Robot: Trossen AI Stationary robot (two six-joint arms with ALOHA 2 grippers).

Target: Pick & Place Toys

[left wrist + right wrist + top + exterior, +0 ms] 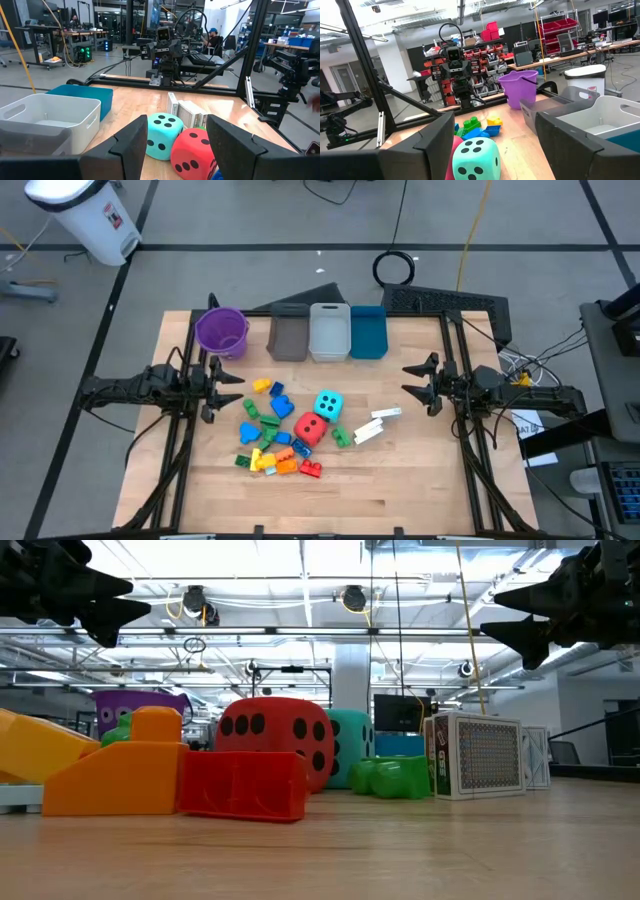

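Note:
The toys lie in a cluster mid-table: a cyan die, a red die, several coloured bricks, and white flat pieces standing on edge to the right. My left gripper hovers level at the table's left side, open, with nothing between its fingers. My right gripper hovers level at the right side, open and empty. In the left wrist view both dice show past the fingers. In the right wrist view the cyan die shows between the fingers, farther off.
At the table's far edge stand a purple bucket, a grey bin, a white bin and a blue bin. Bare wood lies along the near edge. Dark frame rails run down both sides.

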